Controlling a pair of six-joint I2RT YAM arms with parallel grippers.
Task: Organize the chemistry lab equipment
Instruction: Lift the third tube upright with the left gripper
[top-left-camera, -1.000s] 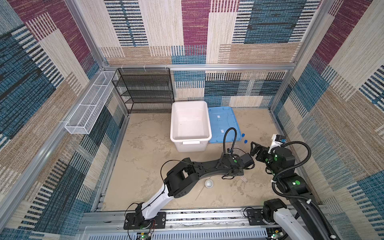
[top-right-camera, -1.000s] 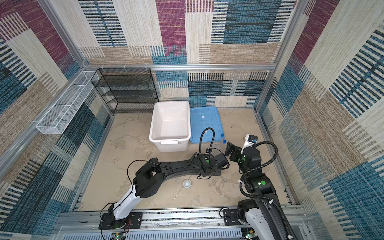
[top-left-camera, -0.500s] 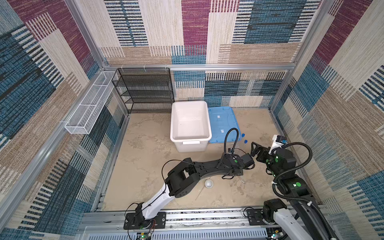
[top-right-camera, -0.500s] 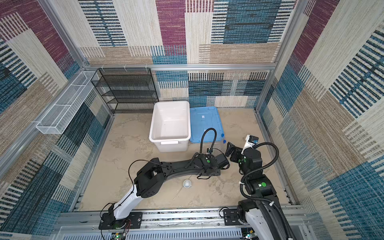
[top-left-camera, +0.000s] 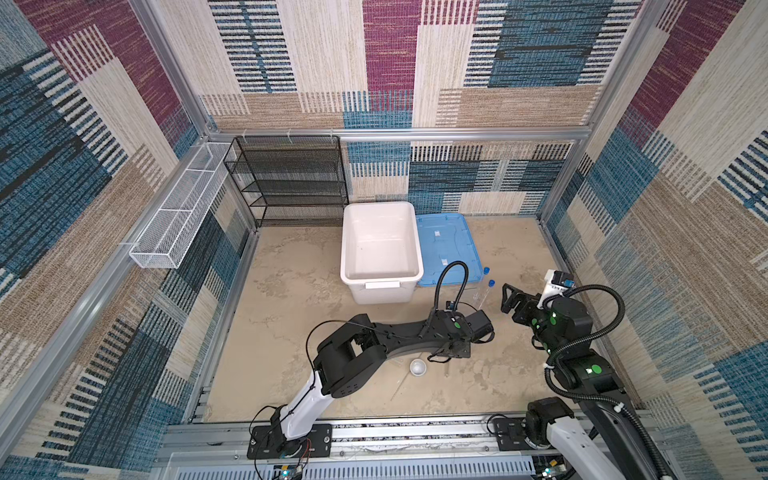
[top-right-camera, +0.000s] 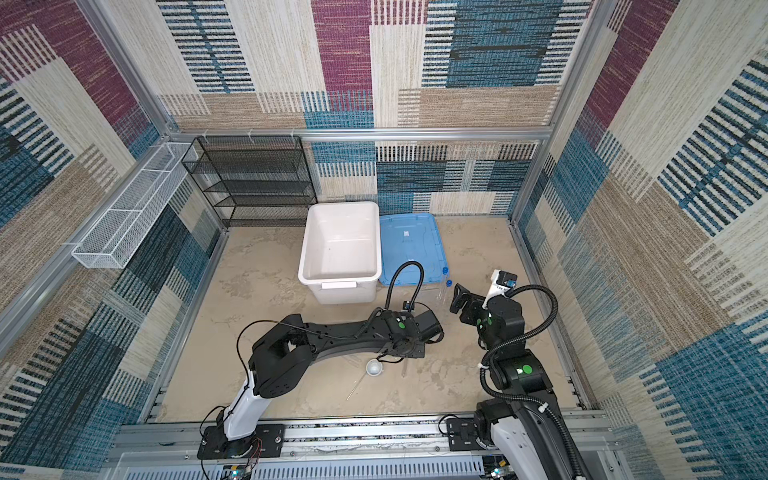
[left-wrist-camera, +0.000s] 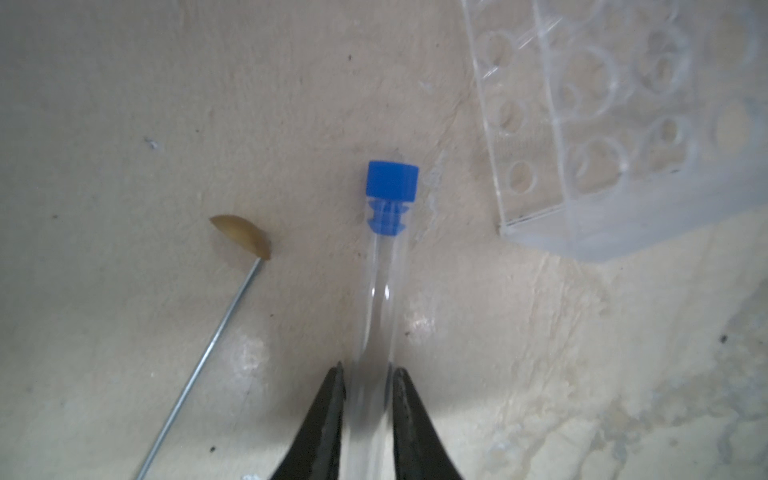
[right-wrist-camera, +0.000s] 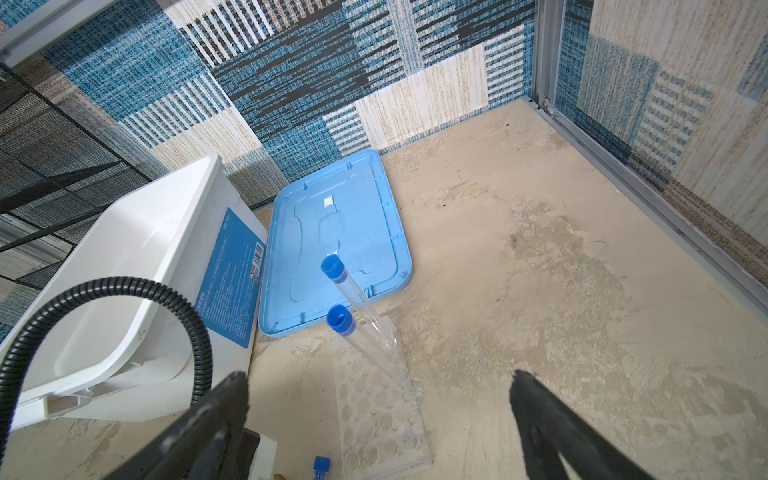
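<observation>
A clear blue-capped tube (left-wrist-camera: 380, 291) lies on the sandy floor. My left gripper (left-wrist-camera: 368, 368) is closing around its body, one black finger on each side. A thin metal rod (left-wrist-camera: 208, 353) with a brass spoon tip (left-wrist-camera: 241, 235) lies beside it. Two more blue-capped tubes (right-wrist-camera: 353, 307) (top-left-camera: 484, 286) stand in a clear rack (right-wrist-camera: 382, 407) (left-wrist-camera: 582, 124). My right gripper (right-wrist-camera: 378, 382) (top-left-camera: 509, 297) hovers wide open over that rack, holding nothing. A small white round dish (top-left-camera: 417, 367) (top-right-camera: 374, 368) sits by the left arm.
The large white bin (top-left-camera: 380, 249) stands at the back with its blue lid (top-left-camera: 449, 245) flat beside it. A black mesh shelf (top-left-camera: 291, 178) and a white wire basket (top-left-camera: 183, 208) line the left walls. A thin pale stick (top-left-camera: 401, 384) lies near the dish.
My left jaws have closed in on the tube lying on the floor. My left arm has shifted slightly to the left in the top views.
</observation>
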